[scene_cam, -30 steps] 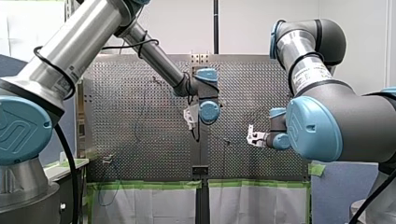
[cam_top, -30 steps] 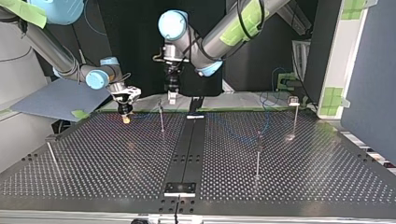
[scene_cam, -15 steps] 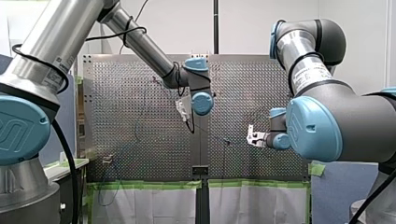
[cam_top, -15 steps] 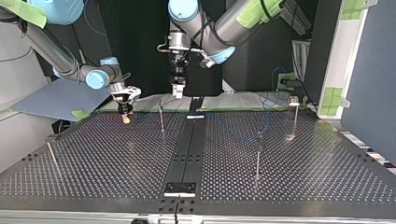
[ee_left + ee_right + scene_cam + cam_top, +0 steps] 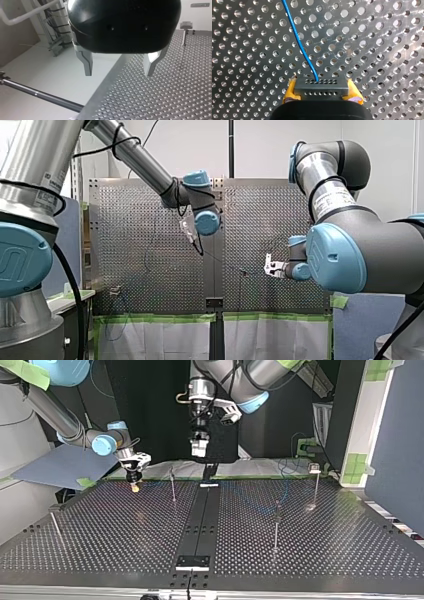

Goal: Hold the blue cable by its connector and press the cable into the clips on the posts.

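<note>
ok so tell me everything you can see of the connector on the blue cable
The connector is a dark grey rectangular block with two rows of small holes. It sits clamped between the yellow pads of my right gripper, in front of the perforated panel. The thin blue cable leaves a hole near its middle and runs away along the panel.

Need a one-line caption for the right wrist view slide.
Right arm's yellow-padded jaws shut on the connector; blue cable runs ahead along the perforated panel.
</note>
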